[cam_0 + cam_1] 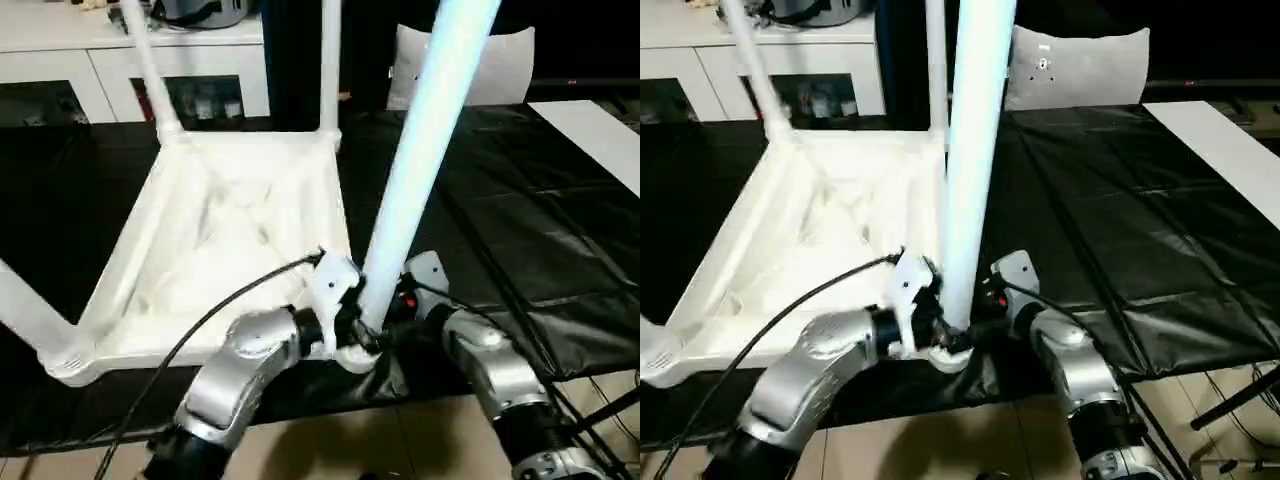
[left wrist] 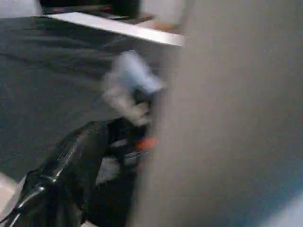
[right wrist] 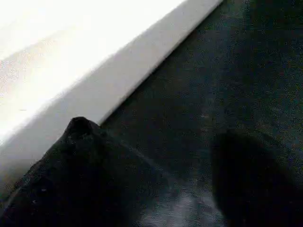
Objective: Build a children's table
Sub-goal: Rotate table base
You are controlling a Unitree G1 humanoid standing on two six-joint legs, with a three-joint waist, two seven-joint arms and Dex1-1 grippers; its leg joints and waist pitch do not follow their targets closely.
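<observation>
Head views: tabletop (image 1: 235, 245), white plastic, lying underside up on the black-covered work surface (image 1: 520, 200); its raised rim forms a shallow tray holding nothing loose. Two far legs (image 1: 150, 65) stand seated in the far corner sockets, long axes rising out of frame; one leg at the near left corner slants outward. Near right leg (image 1: 425, 150) stands near upright, leaning slightly, foot in the near right corner socket. Left gripper (image 1: 345, 320) and right gripper (image 1: 385, 325) flank its base, fingers spread wide; contact cannot be told. Left wrist view: blurred pale leg (image 2: 227, 123) close, right gripper (image 2: 130, 118) behind. Right wrist view: black fingers (image 3: 78, 137) apart, over black covering beside tabletop edge (image 3: 94, 80).
</observation>
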